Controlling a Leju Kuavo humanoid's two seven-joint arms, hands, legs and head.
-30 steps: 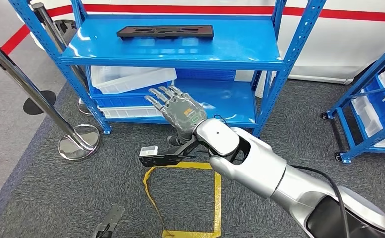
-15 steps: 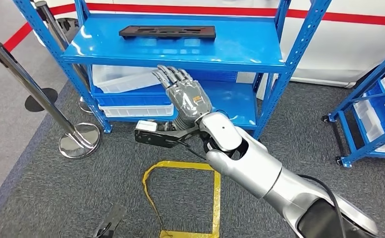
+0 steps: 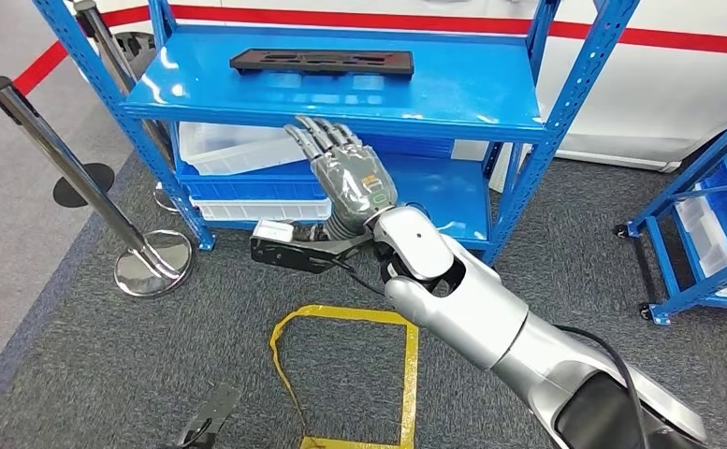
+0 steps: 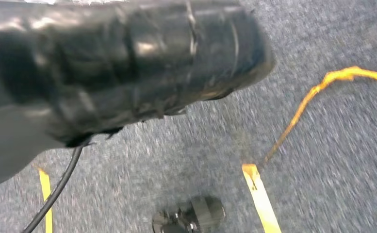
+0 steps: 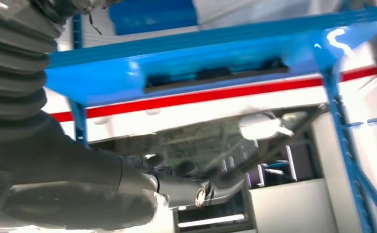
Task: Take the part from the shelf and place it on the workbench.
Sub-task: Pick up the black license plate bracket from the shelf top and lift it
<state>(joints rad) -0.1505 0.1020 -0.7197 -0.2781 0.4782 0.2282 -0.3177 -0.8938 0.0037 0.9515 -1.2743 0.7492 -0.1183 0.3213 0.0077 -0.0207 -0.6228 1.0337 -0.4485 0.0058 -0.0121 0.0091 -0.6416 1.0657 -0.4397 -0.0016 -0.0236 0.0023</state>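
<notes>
My right hand [image 3: 345,178], fingers apart and empty, sits higher than the shelf's [image 3: 490,98] front edge, the part [image 3: 322,63] lying beyond it near the back edge (long axis parallel to that edge).

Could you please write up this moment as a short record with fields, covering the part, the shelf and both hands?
part: black flat part lying on the top board of the blue shelf, untouched
right hand: right hand raised in front of the shelf, fingers apart and holding nothing, above the level of the part
left hand: cannot tell its state; the left wrist view is blurred and looks down at grey carpet with yellow tape
lower shelf: white bins stored under the top board
floor: yellow tape square near the shelf; a stanchion post to its left
task state: part not yet picked up
</notes>
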